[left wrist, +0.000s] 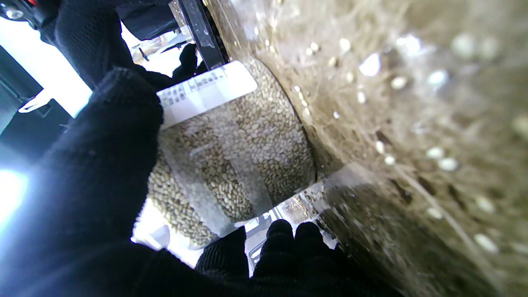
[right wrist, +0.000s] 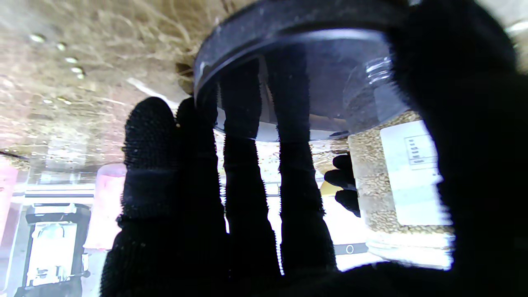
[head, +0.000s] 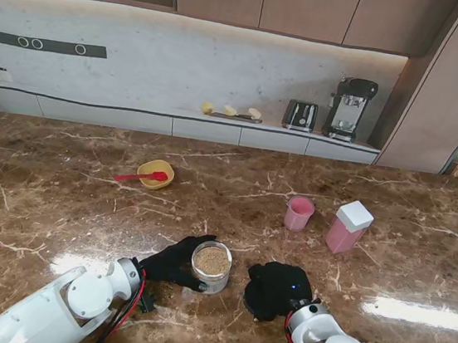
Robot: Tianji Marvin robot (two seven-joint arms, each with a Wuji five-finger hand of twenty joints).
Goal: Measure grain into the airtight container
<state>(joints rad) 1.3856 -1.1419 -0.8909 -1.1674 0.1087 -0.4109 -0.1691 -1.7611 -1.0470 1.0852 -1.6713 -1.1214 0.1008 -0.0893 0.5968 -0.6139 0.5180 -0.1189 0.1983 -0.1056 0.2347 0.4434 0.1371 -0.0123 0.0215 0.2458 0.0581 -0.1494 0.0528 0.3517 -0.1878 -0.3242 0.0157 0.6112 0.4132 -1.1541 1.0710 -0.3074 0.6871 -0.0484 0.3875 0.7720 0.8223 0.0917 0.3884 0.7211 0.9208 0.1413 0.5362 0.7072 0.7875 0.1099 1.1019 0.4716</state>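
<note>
The left hand (head: 174,263), gloved in black, is wrapping its fingers and thumb around the clear grain jar (head: 211,267), which is standing upright and uncapped on the near middle of the marble table (head: 59,192); in the left wrist view the thumb (left wrist: 119,123) is pressing against the jar's white label (left wrist: 206,93), while much of the glass is showing between the thumb and fingers. Just right of the jar, the right hand (head: 275,288) is lying palm down, and from the stand its black glove is hiding whatever is beneath it. The right wrist view is showing the fingers (right wrist: 247,181) curling over a dark round lid (right wrist: 288,74) that is lying against the tabletop, so the hand is gripping that lid, though its far rim is cut off by the thumb. Farther back on the right, a pink cup (head: 298,213) is standing open, and just right of it a pink container (head: 347,227) with a white cap is standing closed; the two are near each other but apart. On the far left a yellow bowl (head: 156,173) is holding a red spoon (head: 140,177) whose handle is sticking out leftward. On the back counter (head: 95,106), a toaster (head: 300,115) and a coffee machine (head: 349,108) are standing side by side, with small pale items left of them too small to identify.
</note>
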